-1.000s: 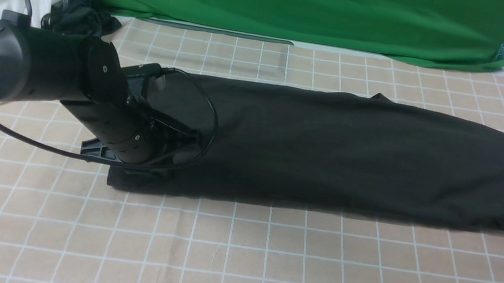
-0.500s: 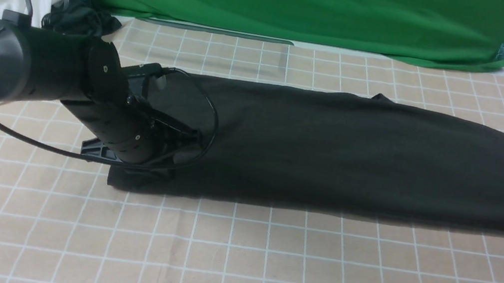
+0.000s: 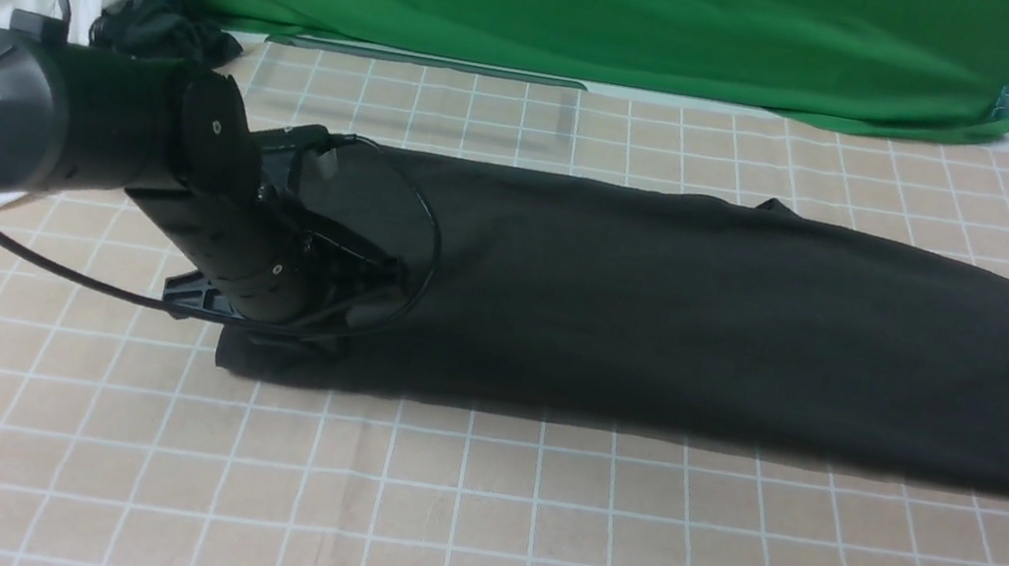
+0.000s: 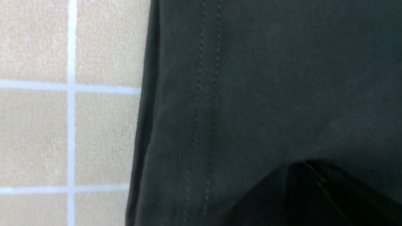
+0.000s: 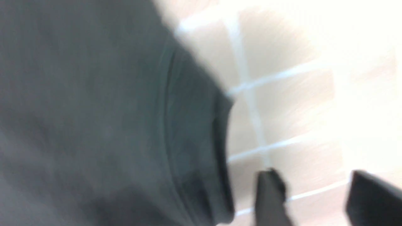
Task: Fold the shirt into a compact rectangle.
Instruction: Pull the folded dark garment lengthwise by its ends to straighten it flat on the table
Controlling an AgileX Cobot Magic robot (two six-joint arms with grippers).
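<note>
At the left of the front view the left tool point(image 3: 361, 296) is clenched and pressed down on the near-left end of the black shirt point(image 3: 681, 316). Its wrist view shows the double-stitched hem point(image 4: 204, 103) lying flat beside the shirt's edge, with a dark fingertip point(image 4: 317, 188) on the cloth. Whether fabric is pinched between the jaws or merely pinned under them cannot be told.

The shirt lies across the middle of the checked desk point(image 3: 465, 530) as a long, narrow band, already folded lengthwise. Its long axis runs left to right across the frame, hem end at the left, and it tapers off the right edge, where the right wrist view shows what looks like the ribbed collar point(image 5: 194, 131).

The right tool point(image 5: 317, 201) is outside the front view; its own blurred view shows the jaws apart, holding nothing, just beside that collar end.

Judged from this, the lengthwise folds are done and the crosswise fold is in hand. The next move calls for the right tool to take the collar end and carry it leftward over the band toward the hem, while the left tool lifts away.
</note>
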